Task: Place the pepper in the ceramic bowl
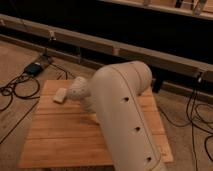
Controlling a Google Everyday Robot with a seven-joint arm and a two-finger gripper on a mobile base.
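A slatted wooden worktop (55, 137) is seen from above, standing on a pale floor (15, 55). Much of it is covered by the robot's arm (125, 115), a thick white casing that enters at the lower right of the view. It lies across the middle of the boards, pointing toward the left rear corner. Small dark holes are spaced along the side of the casing. At its far end a narrower, rounded, perforated wrist section (79, 90) is turned to the left.

Just beyond the wrist, on the left rear part of the worktop, a small pale block is shown. Whether the claw touches the boards or is held just above them cannot be told. Whether it is set wide or narrow cannot be told either, nor whether anything is held in it.

The pepper cannot be made out on the boards that are visible, and neither can the ceramic bowl. The part of the worktop under and behind the arm is hidden.

Behind the worktop a long pale rail (100, 45) is run across the view in front of a dark wall. On the floor to the left, dark cables (15, 92) are looped near a small bluish box (35, 67). More cables (197, 112) are seen on the right.
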